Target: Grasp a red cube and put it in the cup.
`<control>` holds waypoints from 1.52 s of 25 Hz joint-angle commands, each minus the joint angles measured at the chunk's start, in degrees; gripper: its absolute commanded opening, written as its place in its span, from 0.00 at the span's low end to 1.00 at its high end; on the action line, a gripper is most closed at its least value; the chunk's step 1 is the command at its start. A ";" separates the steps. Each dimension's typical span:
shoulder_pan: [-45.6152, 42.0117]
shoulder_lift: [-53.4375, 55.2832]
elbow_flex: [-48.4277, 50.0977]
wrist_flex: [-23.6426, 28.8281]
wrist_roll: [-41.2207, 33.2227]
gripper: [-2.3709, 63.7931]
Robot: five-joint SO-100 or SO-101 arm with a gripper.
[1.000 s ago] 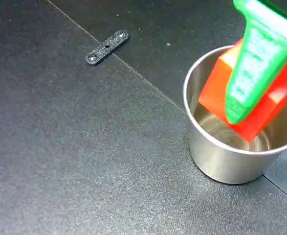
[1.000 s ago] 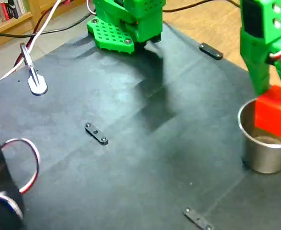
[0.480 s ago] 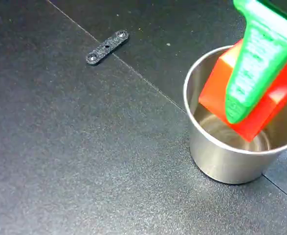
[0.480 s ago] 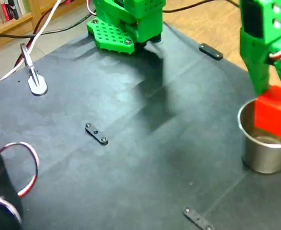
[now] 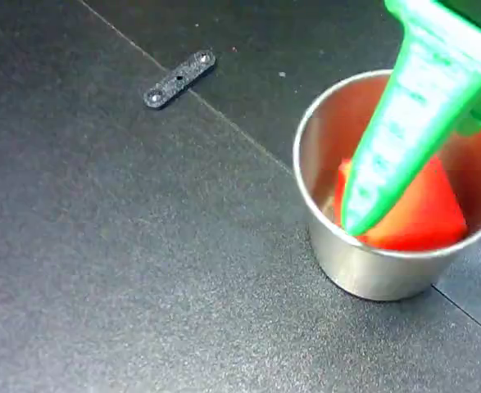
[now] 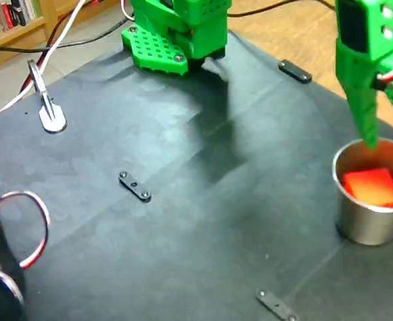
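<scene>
Your gripper hangs over the cup with its fingers spread apart, holding nothing; one green finger points down past the rim. The red cube lies loose inside the cup, tilted. Your cup stands on the black mat.
</scene>
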 commanded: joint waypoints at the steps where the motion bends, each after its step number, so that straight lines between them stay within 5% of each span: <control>1: -0.35 1.32 -1.58 -0.53 0.53 0.56; 7: -0.26 3.43 -2.11 -0.53 0.53 0.56; 27: -0.26 47.72 -0.79 0.79 0.70 0.55; 38: 0.79 68.64 14.85 13.18 0.70 0.55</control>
